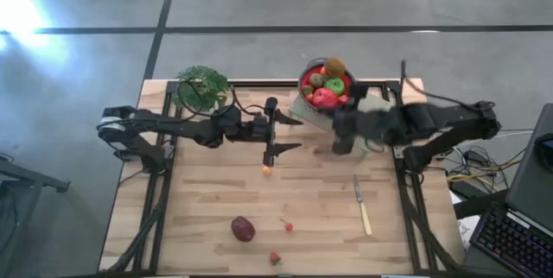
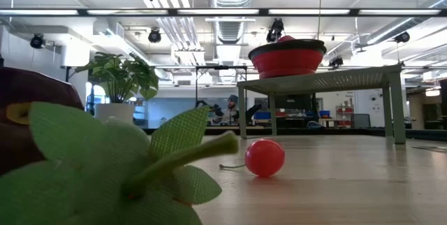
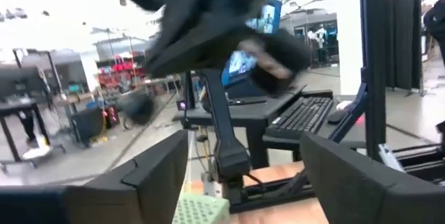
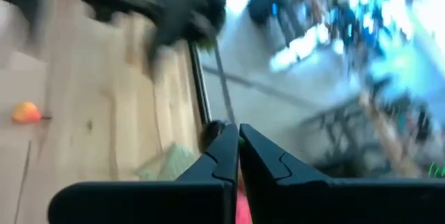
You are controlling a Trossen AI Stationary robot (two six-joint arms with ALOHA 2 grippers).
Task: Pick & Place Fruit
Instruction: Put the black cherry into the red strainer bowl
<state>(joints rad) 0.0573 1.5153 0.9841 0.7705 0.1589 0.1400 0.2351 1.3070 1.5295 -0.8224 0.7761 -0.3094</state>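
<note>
My left gripper (image 1: 292,134) hovers open over the table's middle, its fingers (image 3: 156,175) wide apart with nothing between them. A small orange fruit (image 1: 267,170) lies on the wood just on the near side of it, also seen in the right wrist view (image 4: 26,113). My right gripper (image 1: 340,144) is shut and empty, just on the near side of the red bowl (image 1: 327,84); its tips (image 4: 238,140) meet. The bowl holds green, red and brown fruit and stands on a small grey stand (image 2: 321,82). A maroon plum (image 1: 243,228), a strawberry and a cherry (image 1: 288,225) (image 1: 275,259) rest near the front edge.
A leafy potted plant (image 1: 203,88) stands at the far left. A pale-handled knife (image 1: 363,209) lies at the near right. In the low view a strawberry's green leaves (image 2: 126,169) fill the foreground, and a small red fruit (image 2: 264,157) sits behind them. Bare wood lies at the left.
</note>
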